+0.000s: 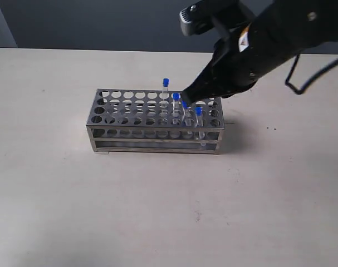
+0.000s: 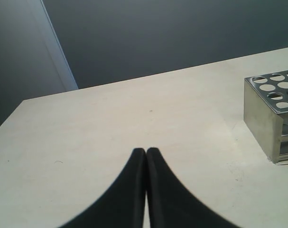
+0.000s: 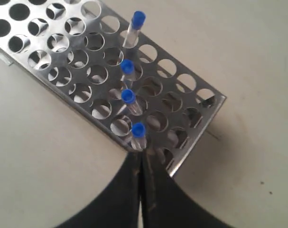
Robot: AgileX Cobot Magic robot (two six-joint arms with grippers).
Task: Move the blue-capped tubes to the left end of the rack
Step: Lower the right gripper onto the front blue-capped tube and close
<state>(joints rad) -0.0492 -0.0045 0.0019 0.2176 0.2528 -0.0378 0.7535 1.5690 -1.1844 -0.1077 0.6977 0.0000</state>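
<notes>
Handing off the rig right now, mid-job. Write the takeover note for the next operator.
Left claw: shut, empty, above the table, short of the rack's end.
Right claw: looks shut, grips nothing, tips right at the nearest of the blue-capped tubes.
Tubes: all four stand in a diagonal line in the right half of the rack.
Done: no tube sits at the left end yet.
Left: move all four.

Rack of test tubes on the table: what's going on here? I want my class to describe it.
The right claw reaches over the steel rack, jaws shut, its tip close beside the blue-capped tubes but not visibly gripping one. All four tubes stand in holes toward the rack's right end; none is at the left end yet. The left claw, also shut, hangs over the table, away from the tubes.
</notes>
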